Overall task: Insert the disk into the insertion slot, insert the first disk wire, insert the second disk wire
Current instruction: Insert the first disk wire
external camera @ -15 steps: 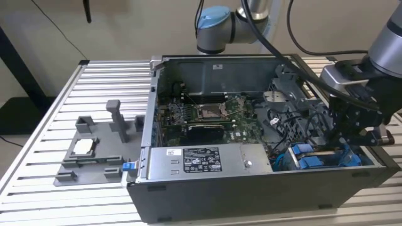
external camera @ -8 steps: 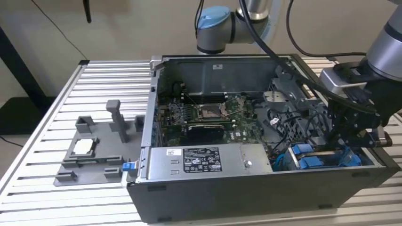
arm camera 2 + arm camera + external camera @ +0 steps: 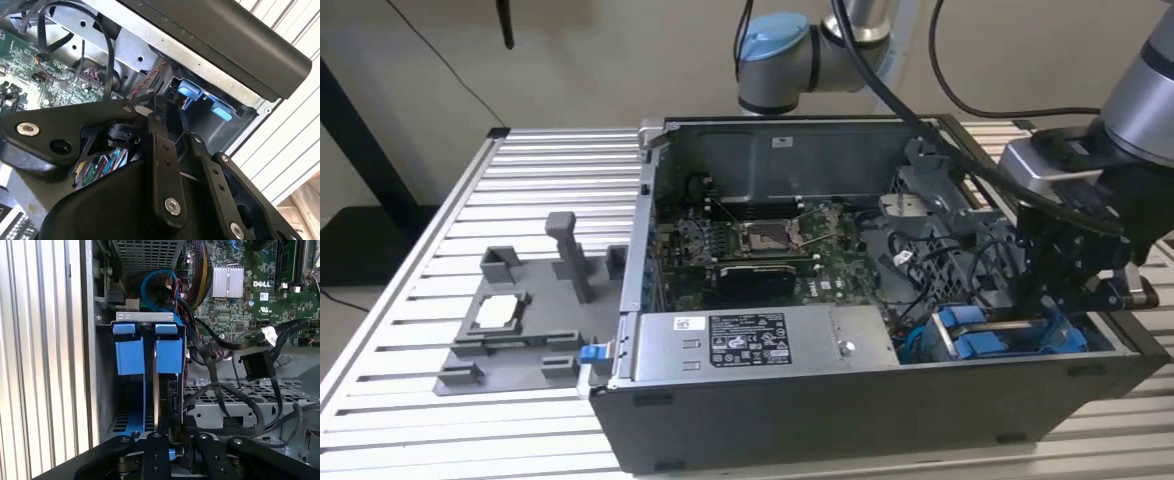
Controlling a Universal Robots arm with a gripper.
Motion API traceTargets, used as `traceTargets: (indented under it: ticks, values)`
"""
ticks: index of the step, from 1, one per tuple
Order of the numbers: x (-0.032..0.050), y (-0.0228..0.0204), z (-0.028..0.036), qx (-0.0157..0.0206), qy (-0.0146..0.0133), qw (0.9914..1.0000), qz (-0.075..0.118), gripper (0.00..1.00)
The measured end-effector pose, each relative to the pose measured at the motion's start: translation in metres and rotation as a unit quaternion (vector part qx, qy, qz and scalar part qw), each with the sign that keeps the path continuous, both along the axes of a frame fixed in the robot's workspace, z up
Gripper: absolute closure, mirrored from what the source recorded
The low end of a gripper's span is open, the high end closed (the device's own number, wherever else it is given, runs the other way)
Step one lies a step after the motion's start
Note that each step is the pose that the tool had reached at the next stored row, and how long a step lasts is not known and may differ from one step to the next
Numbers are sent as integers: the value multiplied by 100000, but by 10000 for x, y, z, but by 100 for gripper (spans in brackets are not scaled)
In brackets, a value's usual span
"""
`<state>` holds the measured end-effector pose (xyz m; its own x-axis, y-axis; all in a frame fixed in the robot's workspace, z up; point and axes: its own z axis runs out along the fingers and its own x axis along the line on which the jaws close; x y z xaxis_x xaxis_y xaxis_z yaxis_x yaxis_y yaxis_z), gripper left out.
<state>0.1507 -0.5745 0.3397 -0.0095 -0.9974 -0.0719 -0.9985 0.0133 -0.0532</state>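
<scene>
The disk [image 3: 172, 390] stands on edge in the insertion slot [image 3: 102, 390], its bright blue carrier tab [image 3: 168, 355] level with the blue tab beside it. In the first wrist view my gripper [image 3: 175, 432] sits at the disk's near end, its dark fingers [image 3: 156, 450] part open. The second wrist view shows the gripper [image 3: 169, 117] reaching into the bay toward the blue tabs [image 3: 190, 92]. In the exterior view the gripper [image 3: 1047, 300] is low in the case's corner on the exterior view's right. A loose black wire connector [image 3: 256, 365] hangs beside the bay.
The open computer case [image 3: 854, 400] lies on a slatted metal table [image 3: 547, 170], motherboard [image 3: 774, 245] in its middle. A blue cable [image 3: 150, 282] loops behind the bay among black wires. A grey fixture [image 3: 520, 330] with upright posts holds a small silver chip [image 3: 498, 313].
</scene>
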Motion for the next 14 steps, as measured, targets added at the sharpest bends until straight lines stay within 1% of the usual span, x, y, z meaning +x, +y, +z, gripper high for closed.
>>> traceTargets:
  ticks: [8, 14]
  values:
    - [0, 3, 140, -84, 6, 100000, 5, 73]
    - [-21, 22, 249, -124, 8, 100000, 8, 73]
